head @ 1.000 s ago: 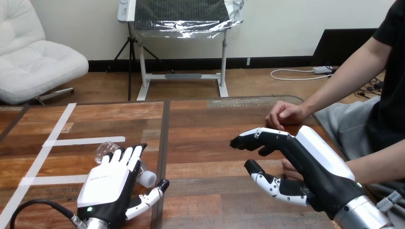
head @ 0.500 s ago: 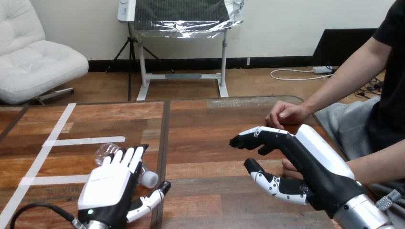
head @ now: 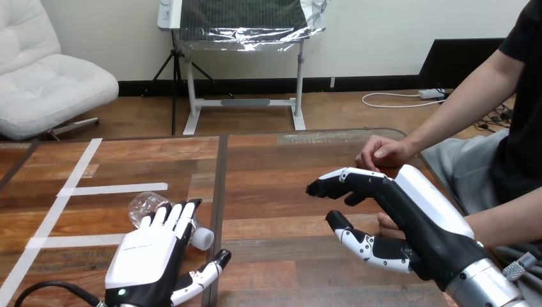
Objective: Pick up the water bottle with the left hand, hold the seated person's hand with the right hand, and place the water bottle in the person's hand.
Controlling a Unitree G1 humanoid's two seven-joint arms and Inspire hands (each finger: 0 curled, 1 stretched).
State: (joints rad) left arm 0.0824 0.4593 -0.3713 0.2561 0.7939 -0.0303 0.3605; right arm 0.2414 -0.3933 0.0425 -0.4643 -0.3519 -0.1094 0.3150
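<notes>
The wooden bench [head: 275, 173] carries white tape strips [head: 115, 189] at its left. A clear water bottle [head: 150, 206] lies on its side there, white cap [head: 203, 238] toward the middle. The left robot hand [head: 148, 256] is spread open over it, fingers straight. The right robot hand [head: 409, 224] is open too, beside the person's nearer hand [head: 385, 222], not gripping it. The person's farther hand [head: 382, 153] rests loosely curled beyond.

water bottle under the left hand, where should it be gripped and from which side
Grip the water bottle round its clear middle, coming down from above. It lies on its side on the table, white cap toward the robot, so a grasp can wrap across the round body. The left hand hovers over it, fingers straight.
</notes>
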